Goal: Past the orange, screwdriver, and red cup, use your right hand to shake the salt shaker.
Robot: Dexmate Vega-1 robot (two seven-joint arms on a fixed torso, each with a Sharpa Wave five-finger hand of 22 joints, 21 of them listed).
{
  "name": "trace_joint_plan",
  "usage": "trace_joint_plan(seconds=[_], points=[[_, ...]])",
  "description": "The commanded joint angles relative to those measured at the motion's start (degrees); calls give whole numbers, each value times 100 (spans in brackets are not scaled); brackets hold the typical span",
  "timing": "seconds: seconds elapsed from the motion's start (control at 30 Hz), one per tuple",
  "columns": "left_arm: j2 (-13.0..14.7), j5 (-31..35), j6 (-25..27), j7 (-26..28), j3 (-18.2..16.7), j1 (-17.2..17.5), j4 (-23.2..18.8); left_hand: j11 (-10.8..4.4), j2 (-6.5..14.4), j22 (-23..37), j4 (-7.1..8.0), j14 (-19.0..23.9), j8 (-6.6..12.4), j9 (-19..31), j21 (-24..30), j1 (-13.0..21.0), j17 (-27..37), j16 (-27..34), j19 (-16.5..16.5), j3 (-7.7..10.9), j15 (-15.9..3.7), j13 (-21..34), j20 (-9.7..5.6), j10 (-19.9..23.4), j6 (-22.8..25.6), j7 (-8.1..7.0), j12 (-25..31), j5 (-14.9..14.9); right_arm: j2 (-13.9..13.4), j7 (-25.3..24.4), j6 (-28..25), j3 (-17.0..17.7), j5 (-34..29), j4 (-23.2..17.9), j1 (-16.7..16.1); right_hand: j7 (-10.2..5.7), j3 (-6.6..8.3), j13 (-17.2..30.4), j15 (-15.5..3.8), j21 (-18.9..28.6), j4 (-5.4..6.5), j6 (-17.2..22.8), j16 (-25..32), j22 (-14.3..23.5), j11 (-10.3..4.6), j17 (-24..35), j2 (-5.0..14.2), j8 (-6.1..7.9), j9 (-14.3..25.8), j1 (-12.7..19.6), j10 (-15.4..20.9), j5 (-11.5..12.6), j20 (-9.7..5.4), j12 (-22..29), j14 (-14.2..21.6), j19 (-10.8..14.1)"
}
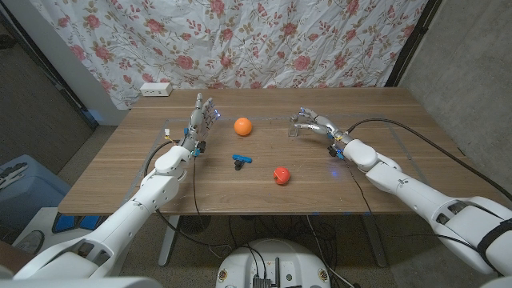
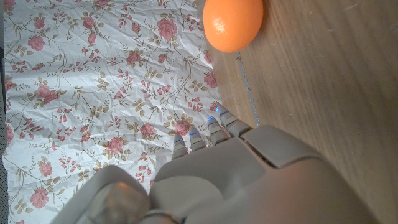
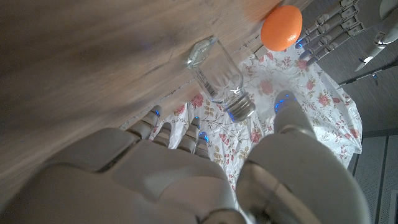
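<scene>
Looking at a wooden table [image 1: 240, 192] backed by a floral curtain [image 1: 240, 36] hanging along the far edge, with a white power strip [image 1: 156, 89] sitting at the far left corner.

Reaching in from the near left corner: the left arm [image 1: 144, 200], with the left hand [image 1: 200, 120] standing up on edge toward the far left part of the table, fingers spread apart and straight, gripping nothing. Showing in the left wrist view too [image 2: 249, 180], pointing toward the curtain with the orange close by.

Coming in from the near right corner: the right arm [image 1: 400, 180], trailing a black cable [image 1: 416, 132] across the right side of the table. Right hand [image 1: 314, 124] hovering toward the far edge, right of centre, fingers curled partway around the salt shaker [image 1: 294, 129] but looking apart from it in the right wrist view [image 3: 211, 180], so not gripping it yet as far as can be told.

Salt shaker [image 3: 221, 78] standing upright on the table, clear glass with a metal cap, just beside those fingertips.

Sitting near the far edge around the middle: the orange [image 1: 242, 126]. Lying nearer the centre: the blue-handled screwdriver [image 1: 242, 161]. Resting just right of that, toward the near edge: the little red cup [image 1: 281, 175], well apart from both hands.
</scene>
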Motion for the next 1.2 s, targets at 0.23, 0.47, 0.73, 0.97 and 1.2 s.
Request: trace_joint_plan(seconds=[0.23,0.47,0.73,0.97,1.2], points=[[0,0,-1,-1,0,1,2,-32,579,26,36,0,24,34,26,-2,33,30,21,-11,-599,20,-139,-6,10,-42,21,43,280,-282,393,-229,-277,707,287,-221,-88,17,-210,44,29,321,92,19,-97,-1,-25,149,32,506,263,169,-162,-10,207,240],[0,0,-3,-2,0,0,5,-45,579,26,36,-3,24,34,26,-2,33,29,20,-10,-608,20,-138,-2,10,-38,23,43,372,-302,388,-272,-238,860,340,-228,-190,22,-251,33,109,636,121,22,-93,7,13,274,48,622,452,217,-165,-11,313,313],[0,0,-2,-2,0,0,3,-46,579,26,36,-3,25,34,26,-2,33,29,20,-10,-607,20,-137,-1,11,-44,23,43,377,-232,345,-291,-168,853,350,-250,-297,27,-227,18,183,825,124,23,-81,22,38,332,57,560,591,232,-135,-7,329,324],[1,0,-1,-1,0,1,2,-44,579,26,36,-3,26,34,26,-2,33,29,21,-10,-603,20,-137,-1,14,-41,23,43,375,-228,287,-309,-162,812,350,-245,-417,34,-223,10,263,1091,151,24,-76,40,85,416,67,440,785,243,-95,9,396,337],[0,0,-1,-1,0,1,1,-41,579,26,36,-1,24,34,27,-1,33,30,24,-10,-602,20,-136,2,10,-40,24,43,364,-334,160,-345,-243,727,331,-263,-483,45,-307,22,244,1301,201,24,-93,47,167,491,74,510,1056,282,-105,28,544,414]])
